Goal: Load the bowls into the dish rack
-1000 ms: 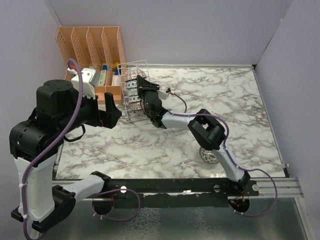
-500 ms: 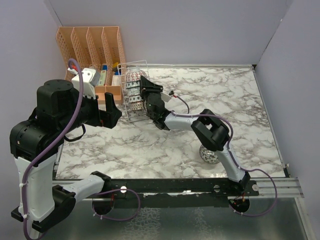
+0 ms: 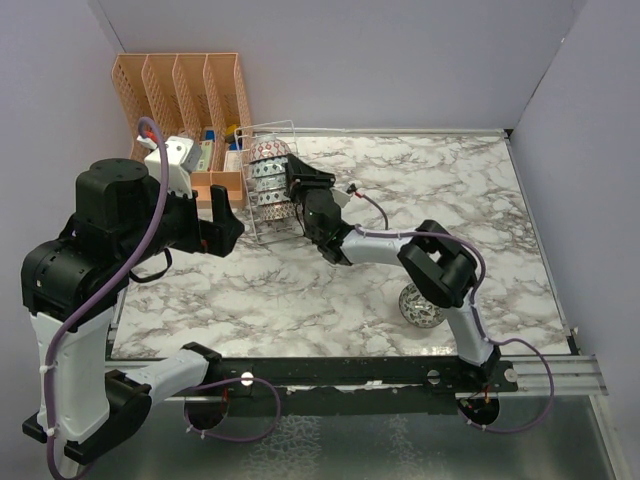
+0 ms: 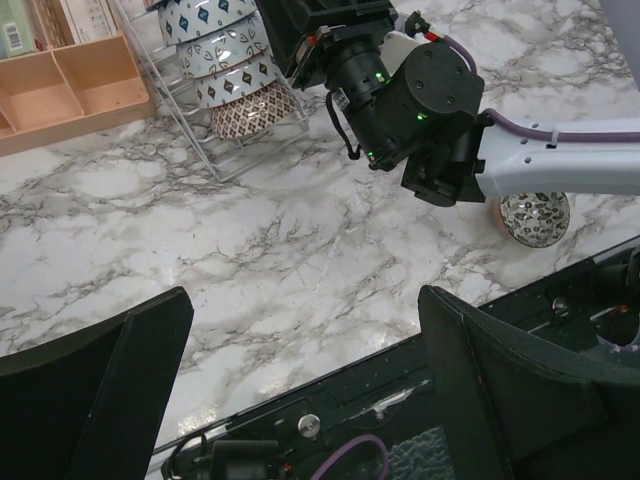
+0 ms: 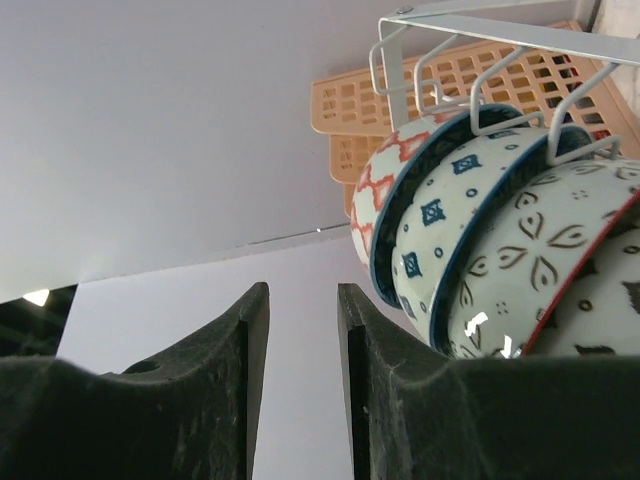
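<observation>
Top view: the dish rack [image 3: 258, 222] stands just beside the peach organiser [image 3: 180, 85], which holds small items in its rear compartments. A 6th bowl [image 3: 419, 306] sits apart on the marble table [image 3: 300, 290].

Left wrist view: 5 bowls [image 4: 240, 80] stand on edge in the rack. The left gripper [image 4: 305, 295] gapes wide, empty.

Right wrist view: the right gripper [image 5: 301, 290], beside the rack, has its fingers slightly apart, holding nothing. The bowls show red, blue and dark patterns on white.

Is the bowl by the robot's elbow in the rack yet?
Out. The bowl sits on the table, apart from the dish rack, which holds the other bowls.
</observation>
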Robot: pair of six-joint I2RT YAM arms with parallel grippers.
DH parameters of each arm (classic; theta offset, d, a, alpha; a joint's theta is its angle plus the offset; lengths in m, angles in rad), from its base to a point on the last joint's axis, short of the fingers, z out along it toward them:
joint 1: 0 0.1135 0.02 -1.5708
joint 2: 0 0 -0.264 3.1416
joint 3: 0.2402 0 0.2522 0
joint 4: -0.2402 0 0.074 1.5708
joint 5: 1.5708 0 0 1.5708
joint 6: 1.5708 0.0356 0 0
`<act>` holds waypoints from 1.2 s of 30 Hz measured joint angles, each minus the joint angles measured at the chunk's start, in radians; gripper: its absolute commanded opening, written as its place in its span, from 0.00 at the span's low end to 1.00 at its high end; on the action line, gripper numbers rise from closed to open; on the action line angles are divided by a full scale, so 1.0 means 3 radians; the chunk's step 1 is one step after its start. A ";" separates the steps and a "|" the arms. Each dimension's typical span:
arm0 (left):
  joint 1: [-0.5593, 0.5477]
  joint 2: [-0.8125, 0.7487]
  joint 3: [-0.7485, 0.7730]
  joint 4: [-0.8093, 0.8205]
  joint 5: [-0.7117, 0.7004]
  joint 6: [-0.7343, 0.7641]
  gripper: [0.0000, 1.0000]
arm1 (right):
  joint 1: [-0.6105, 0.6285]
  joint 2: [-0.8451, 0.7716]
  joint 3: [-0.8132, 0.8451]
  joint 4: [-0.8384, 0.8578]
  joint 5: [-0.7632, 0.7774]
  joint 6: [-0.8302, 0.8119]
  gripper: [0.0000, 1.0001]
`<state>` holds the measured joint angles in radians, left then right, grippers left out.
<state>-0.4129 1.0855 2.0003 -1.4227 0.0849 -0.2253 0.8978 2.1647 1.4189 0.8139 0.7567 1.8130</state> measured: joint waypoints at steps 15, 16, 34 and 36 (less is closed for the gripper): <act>-0.0004 0.0045 -0.0003 0.0000 0.0025 -0.0006 0.99 | 0.0015 -0.1603 -0.1024 -0.1212 -0.0595 -0.0394 0.47; -0.0004 0.0053 0.0010 0.0004 0.0032 -0.0009 0.99 | 0.0015 -0.1815 -0.1025 -0.1569 -0.0647 -0.0477 0.49; -0.0005 0.0182 0.0064 0.0056 0.0125 -0.0053 0.99 | 0.0019 -0.2669 -0.0440 -0.6312 -0.0928 -0.1733 0.60; -0.0005 0.0182 0.0064 0.0058 0.0125 -0.0056 0.99 | 0.0019 -0.2605 -0.0535 -0.6519 -0.0989 -0.1766 0.59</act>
<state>-0.4145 1.1400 2.0193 -1.4052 0.1223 -0.2420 0.9035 1.3830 1.2583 -1.1419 0.4599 1.2831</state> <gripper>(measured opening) 0.991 0.606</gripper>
